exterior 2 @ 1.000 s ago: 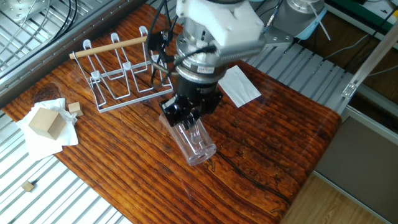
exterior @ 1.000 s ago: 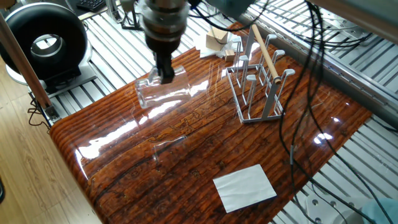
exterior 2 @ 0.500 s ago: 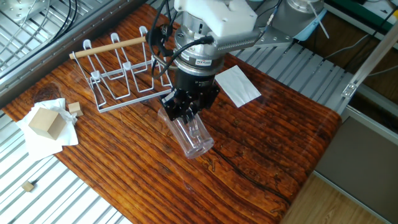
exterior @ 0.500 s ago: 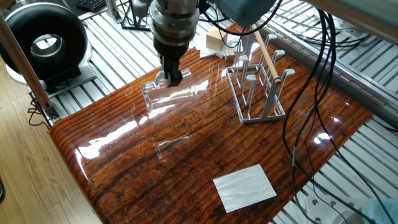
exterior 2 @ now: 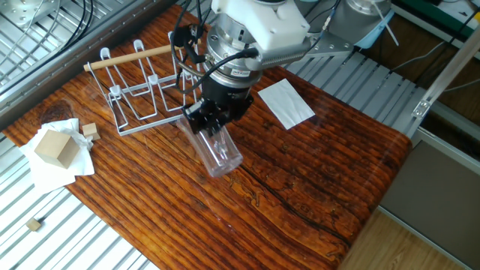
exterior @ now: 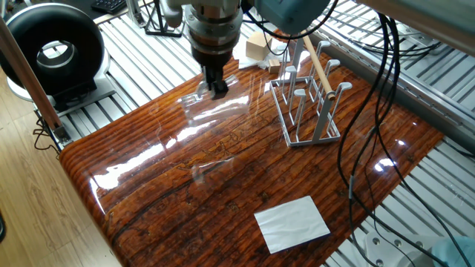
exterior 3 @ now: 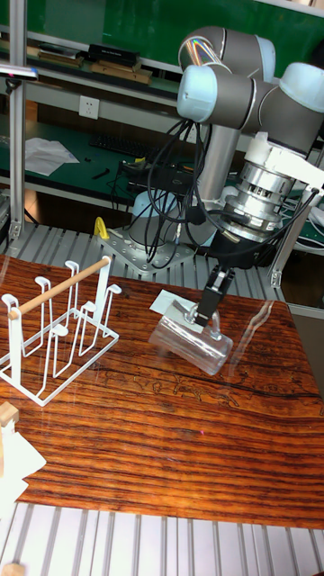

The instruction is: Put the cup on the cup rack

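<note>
1. The table (exterior: pixel 245 178) has a glossy, dark red-brown wood-grain top and sits on a frame of grey metal slats.
2. The robot arm (exterior 3: pixel 225 99) reaches down over the table, with black cables hanging around its wrist.
3. The cup rack (exterior 2: pixel 142 90) stands upright on the table, its wooden rod across the top; it is near the cup but apart from it.
4. A white paper sheet (exterior: pixel 292 222) lies flat near one table edge, well apart from the rack.
5. The cup (exterior 3: pixel 191 341) is clear glass, tilted almost on its side, lifted well above the tabletop.
6. The gripper (exterior 2: pixel 211 124) points down and has its fingers closed narrow on the cup's handle, holding it.
7. A small wooden block (exterior 2: pixel 55 147) rests on crumpled white paper beyond the rack.
</note>
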